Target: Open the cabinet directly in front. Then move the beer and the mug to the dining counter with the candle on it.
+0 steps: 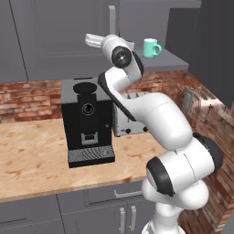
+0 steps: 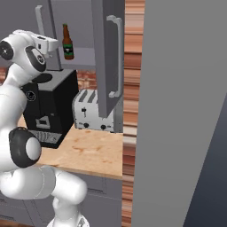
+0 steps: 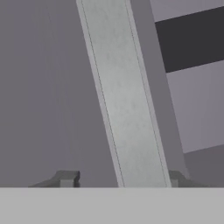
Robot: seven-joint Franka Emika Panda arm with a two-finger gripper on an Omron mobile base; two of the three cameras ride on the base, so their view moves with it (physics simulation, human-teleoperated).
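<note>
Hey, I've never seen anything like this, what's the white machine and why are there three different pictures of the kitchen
The white machine is a robot arm with a two-finger gripper at its tip. Two pictures come from cameras behind the arm, on its left and right. The third looks out from the hand itself.

On the wooden worktop stand a black coffee machine and a toaster. Above them is a grey cabinet; its right door is open, showing a green mug and a brown beer bottle on the shelf.

In the hand view, the two fingertips sit either side of the silver handle of the left door, apparently closing on it. Whether they already grip it is unclear.
</note>
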